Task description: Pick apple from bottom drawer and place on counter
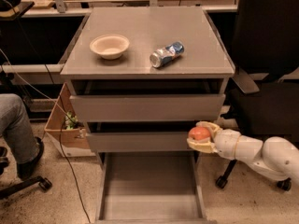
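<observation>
Holding one apple (200, 133), gripper (195, 135) above drawer (149, 183)

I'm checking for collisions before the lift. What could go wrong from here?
1. The gripper, shut on the apple, sits low in front of the middle drawer; lifting straight up might clip the counter edge.
2. The crushed can lies on its side on the counter's near half, so a placement there might knock it rolling.
</observation>
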`<state>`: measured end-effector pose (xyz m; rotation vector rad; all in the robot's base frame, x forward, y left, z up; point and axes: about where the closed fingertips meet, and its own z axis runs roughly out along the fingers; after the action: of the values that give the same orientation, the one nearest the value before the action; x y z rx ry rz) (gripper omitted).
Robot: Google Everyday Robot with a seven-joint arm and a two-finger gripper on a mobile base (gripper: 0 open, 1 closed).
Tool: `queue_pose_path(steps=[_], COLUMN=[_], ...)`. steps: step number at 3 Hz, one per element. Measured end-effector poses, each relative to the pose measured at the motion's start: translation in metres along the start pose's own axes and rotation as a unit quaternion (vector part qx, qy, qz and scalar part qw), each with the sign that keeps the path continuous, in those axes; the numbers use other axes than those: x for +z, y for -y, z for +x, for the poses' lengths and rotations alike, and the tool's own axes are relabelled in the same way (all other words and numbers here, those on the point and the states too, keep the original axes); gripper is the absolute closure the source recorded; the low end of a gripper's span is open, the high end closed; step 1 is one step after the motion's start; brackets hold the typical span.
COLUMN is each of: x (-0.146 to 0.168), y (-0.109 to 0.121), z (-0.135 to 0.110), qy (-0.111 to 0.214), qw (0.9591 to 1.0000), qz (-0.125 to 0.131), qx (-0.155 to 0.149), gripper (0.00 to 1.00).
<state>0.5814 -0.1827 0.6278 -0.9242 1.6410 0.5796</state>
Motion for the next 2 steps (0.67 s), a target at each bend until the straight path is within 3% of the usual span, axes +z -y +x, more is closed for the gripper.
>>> queue_pose_path(steps=[2], x=[-0.041], y=[0.055], z=[-0.109], qy=[0.013], qw=[0.9972], qz=[0.038], qx=[-0.063], gripper=[1.00])
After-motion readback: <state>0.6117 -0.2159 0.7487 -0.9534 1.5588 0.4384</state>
